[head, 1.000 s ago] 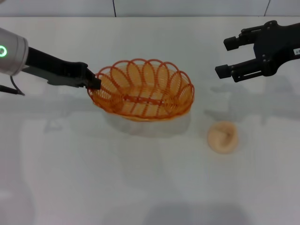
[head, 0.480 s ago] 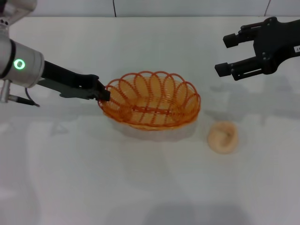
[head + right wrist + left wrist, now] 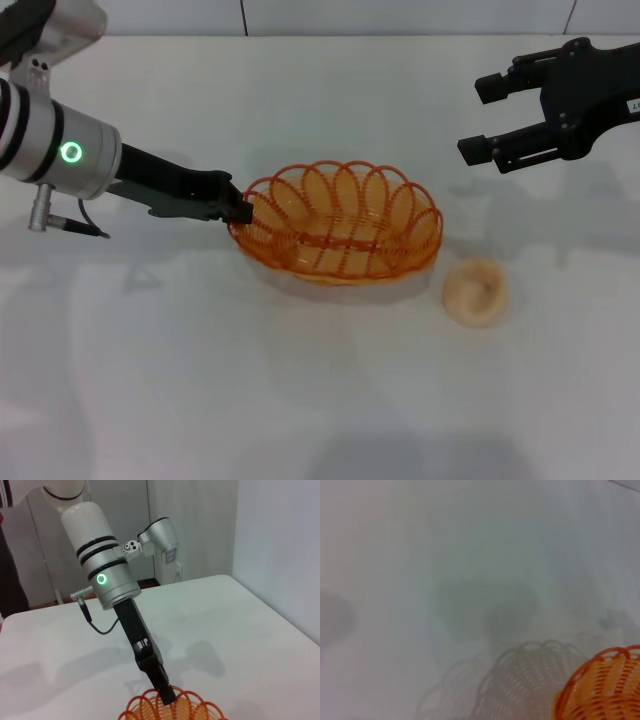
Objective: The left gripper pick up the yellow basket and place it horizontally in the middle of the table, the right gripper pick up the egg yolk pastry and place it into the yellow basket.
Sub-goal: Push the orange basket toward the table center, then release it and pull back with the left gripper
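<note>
Head view shows the left gripper fingers pinching the orange basket's rim, mid-worktop; that thin hold could let it tip. Right gripper fingers wide above the egg yolk pastry.

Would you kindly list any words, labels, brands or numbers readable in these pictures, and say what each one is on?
No text can be read.
Right hand: a small white label at the head view's edge, cut off and too small to read.
Left hand, basket, pastry, table: no writing visible.
</note>
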{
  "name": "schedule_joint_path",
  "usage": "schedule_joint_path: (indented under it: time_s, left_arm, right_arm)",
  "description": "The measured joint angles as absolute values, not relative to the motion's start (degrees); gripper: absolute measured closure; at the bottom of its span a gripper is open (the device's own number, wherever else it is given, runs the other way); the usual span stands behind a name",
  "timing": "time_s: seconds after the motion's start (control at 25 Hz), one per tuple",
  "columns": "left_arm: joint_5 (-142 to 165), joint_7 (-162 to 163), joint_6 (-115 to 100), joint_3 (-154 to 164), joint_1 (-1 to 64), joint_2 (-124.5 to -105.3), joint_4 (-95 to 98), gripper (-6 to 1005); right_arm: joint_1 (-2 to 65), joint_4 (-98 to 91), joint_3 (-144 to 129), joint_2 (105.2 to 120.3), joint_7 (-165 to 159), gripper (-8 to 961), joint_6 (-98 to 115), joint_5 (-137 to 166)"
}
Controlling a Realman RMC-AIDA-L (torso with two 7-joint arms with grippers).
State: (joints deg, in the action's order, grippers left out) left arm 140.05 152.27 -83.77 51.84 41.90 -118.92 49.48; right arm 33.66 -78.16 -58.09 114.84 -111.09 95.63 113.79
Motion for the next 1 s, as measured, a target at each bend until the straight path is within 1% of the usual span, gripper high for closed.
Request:
schedule_joint_path:
  time_s: [0.28, 1.0]
  left_arm:
    - [139.6, 152.6, -82.2, 52.0, 40.8, -119.17, 48.3, 928]
    - [140.2, 152.5, -80.7, 52.6, 41.1, -118.89, 46.7, 910]
  right_arm:
    - [33.7, -78.2, -58.1, 114.82, -111.1, 185, 95.6, 113.7]
    - [33.7, -78.1, -58.3, 114.96, -111.1, 184, 95.6, 113.7]
